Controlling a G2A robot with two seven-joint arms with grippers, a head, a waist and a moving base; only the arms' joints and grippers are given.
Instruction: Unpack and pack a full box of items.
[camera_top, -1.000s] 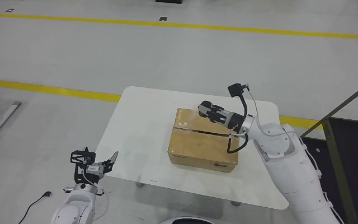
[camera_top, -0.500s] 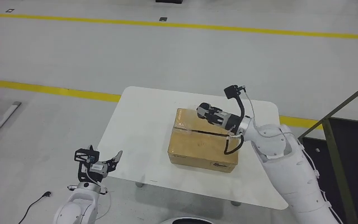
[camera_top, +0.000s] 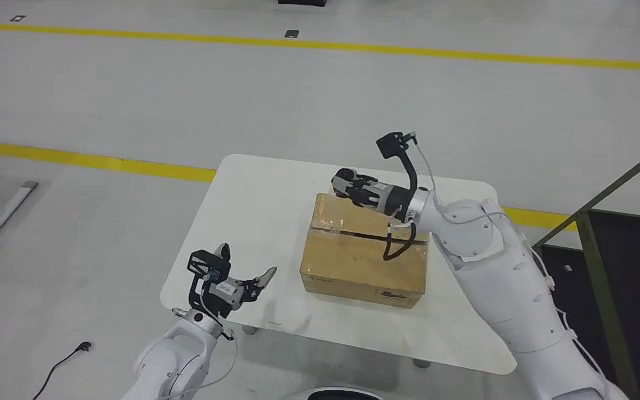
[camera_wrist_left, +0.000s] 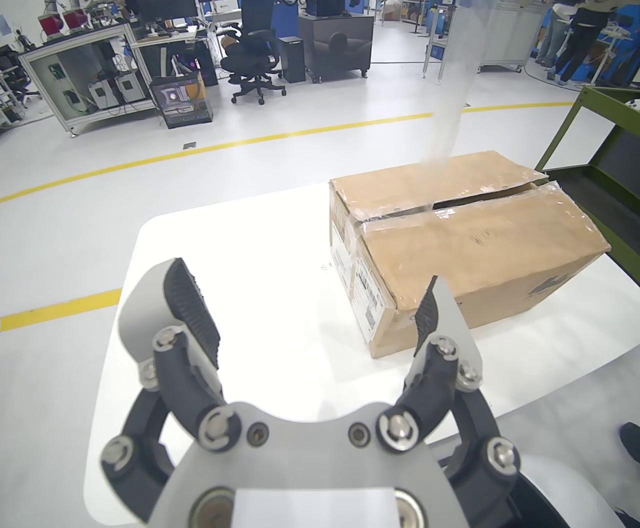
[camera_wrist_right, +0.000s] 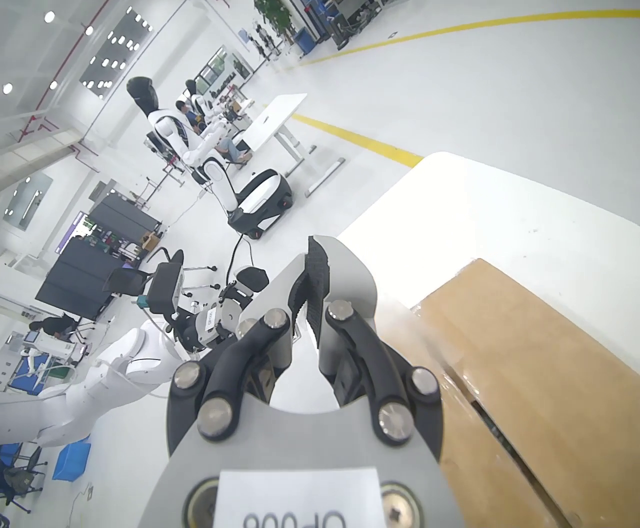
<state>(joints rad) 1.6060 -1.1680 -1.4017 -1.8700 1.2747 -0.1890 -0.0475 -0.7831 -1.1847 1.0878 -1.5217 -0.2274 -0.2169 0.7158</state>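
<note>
One cardboard box (camera_top: 365, 262), closed, stands on the right half of the white worktop (camera_top: 250, 195). It is about midway between the near and far edges and closer to the right edge than to the left. Long axis: left to right, parallel to the near edge. The seam (camera_wrist_left: 480, 196) between the two top flaps follows that axis. Clear tape (camera_wrist_left: 400, 217) lies crumpled over it, and a dark gap shows along part of its length. The short end face toward the left edge carries printed labels (camera_wrist_left: 367, 295).

Right hand (camera_wrist_right: 315, 250): fingers pressed together, a strip of clear tape between them, running down to the seam. I hold it above the far left corner of the box, at the far flap's outer edge. Whether it touches the cardboard I cannot tell.

Left hand (camera_wrist_left: 305, 275): fingers spread wide, empty. It sits low over the near edge of the worktop, toward the near left corner. It points at the labelled end face, near the box but apart from it.

Key relation: the box lies to the right of my left hand and directly under my right, so the right hand is the nearer. By my judgement unpacking has begun: my right hand is peeling the tape off the seam. The lid is the first obstacle, and a pull on a flap should run across the seam, not along it.
</note>
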